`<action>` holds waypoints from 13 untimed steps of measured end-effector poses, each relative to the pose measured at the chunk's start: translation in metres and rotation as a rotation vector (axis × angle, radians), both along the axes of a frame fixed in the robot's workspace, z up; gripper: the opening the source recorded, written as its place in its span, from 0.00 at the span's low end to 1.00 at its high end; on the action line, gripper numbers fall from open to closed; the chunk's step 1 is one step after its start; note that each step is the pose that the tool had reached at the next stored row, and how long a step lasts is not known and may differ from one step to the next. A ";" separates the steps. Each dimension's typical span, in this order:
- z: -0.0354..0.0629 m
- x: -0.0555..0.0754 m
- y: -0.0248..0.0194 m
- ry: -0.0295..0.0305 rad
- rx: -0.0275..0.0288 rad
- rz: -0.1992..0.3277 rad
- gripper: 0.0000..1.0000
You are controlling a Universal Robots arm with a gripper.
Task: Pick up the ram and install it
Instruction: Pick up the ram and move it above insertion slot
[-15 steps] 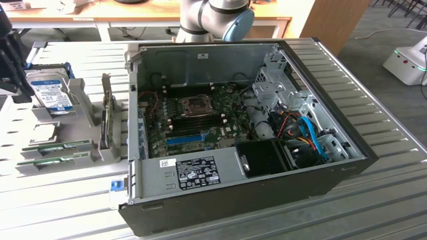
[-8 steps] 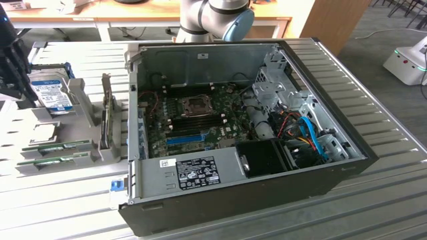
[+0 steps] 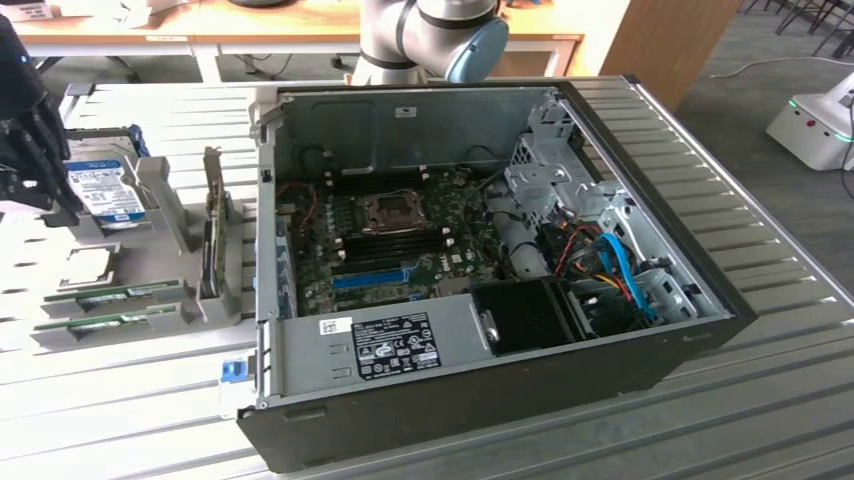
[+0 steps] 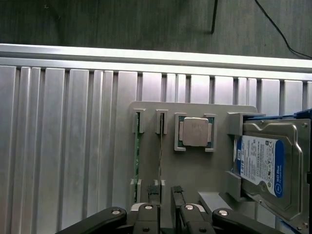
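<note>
Wrist view looks down on the grey holder (image 4: 195,168), where the ram (image 4: 137,161) stands on edge in a slot beside a second stick (image 4: 160,156); the gripper (image 4: 165,195) hangs above, jaws spread and empty; the ram's long axis crosses their closing line; in the exterior view it lies at five o'clock from the gripper, running nine to three.

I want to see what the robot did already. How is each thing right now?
claw: open, empty, over the holder.
ram: two sticks resting in the holder's slots, not picked up.
hard drive: propped in the holder.
processor: flat in its pocket.
expansion card: standing on edge in the holder.
computer case: side open, motherboard showing.
</note>
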State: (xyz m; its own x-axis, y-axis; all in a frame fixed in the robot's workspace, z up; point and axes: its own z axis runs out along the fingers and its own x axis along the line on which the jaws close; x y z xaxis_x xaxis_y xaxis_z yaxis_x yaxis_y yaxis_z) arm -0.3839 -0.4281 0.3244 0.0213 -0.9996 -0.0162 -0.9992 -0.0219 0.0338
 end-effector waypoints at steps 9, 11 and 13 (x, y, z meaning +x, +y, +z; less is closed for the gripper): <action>-0.0163 0.000 0.0000 0.0001 0.0000 0.000 0.24; -0.0201 0.000 0.0000 0.0000 0.0000 0.000 0.24; -0.0237 0.000 0.0000 0.0000 0.0000 0.000 0.24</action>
